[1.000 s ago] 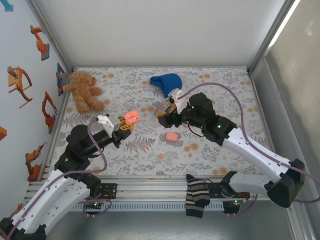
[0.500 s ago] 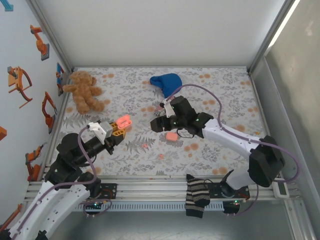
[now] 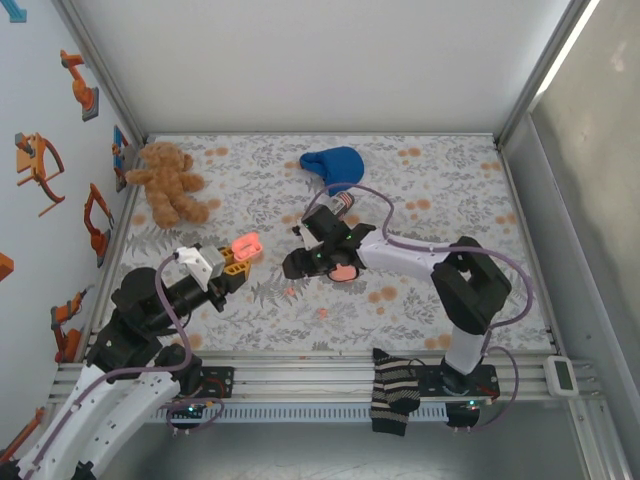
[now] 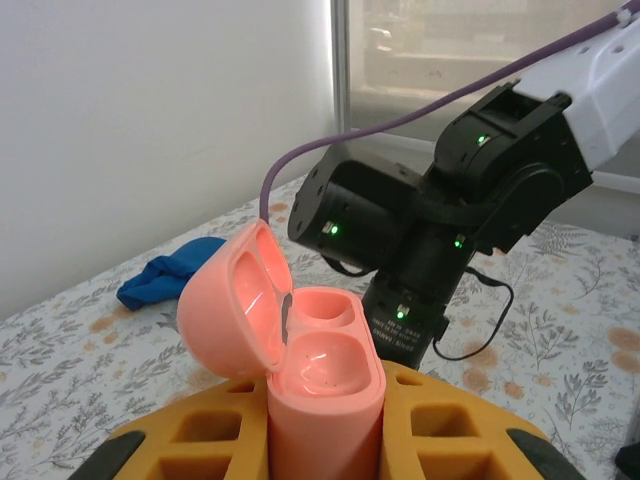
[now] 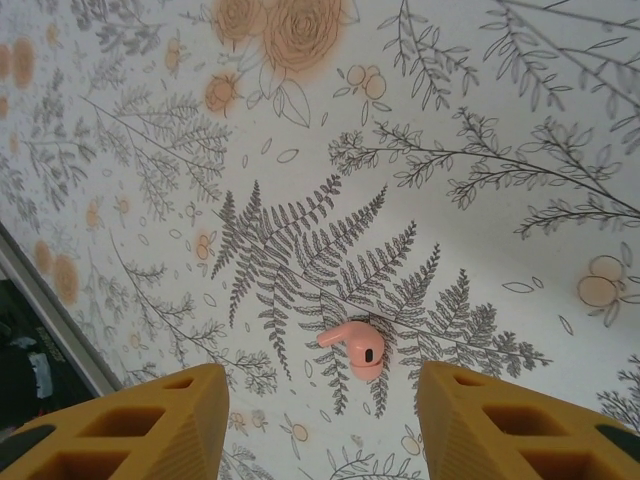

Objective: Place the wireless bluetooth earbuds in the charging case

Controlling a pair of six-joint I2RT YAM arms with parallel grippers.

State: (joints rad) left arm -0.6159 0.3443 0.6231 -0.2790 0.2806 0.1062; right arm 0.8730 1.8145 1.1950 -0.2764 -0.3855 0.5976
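Observation:
My left gripper point(image 3: 238, 254) is shut on the coral-pink charging case point(image 3: 247, 243), holding it above the table's left half. In the left wrist view the charging case point(image 4: 325, 360) stands upright between yellow fingers point(image 4: 190, 440), its lid swung open to the left and both wells empty. My right gripper point(image 3: 296, 266) points down at the table's middle, just above one of the wireless bluetooth earbuds point(image 3: 290, 291). Seen from the right wrist, that pink earbud point(image 5: 355, 347) lies on the fern print between my spread yellow fingers point(image 5: 165, 420); the right gripper point(image 5: 322, 425) is open and touches nothing.
Another earbud point(image 3: 323, 312) lies nearer the front edge. A second pink case point(image 3: 345, 272) sits under the right forearm. A teddy bear point(image 3: 166, 182) lies at back left and a blue cloth point(image 3: 333, 165) at back centre. A striped sock point(image 3: 392, 392) hangs over the front rail.
My right arm swung left and came down over the earbud, its jaws narrowing. The left gripper moved toward the front and left a little with the open case.

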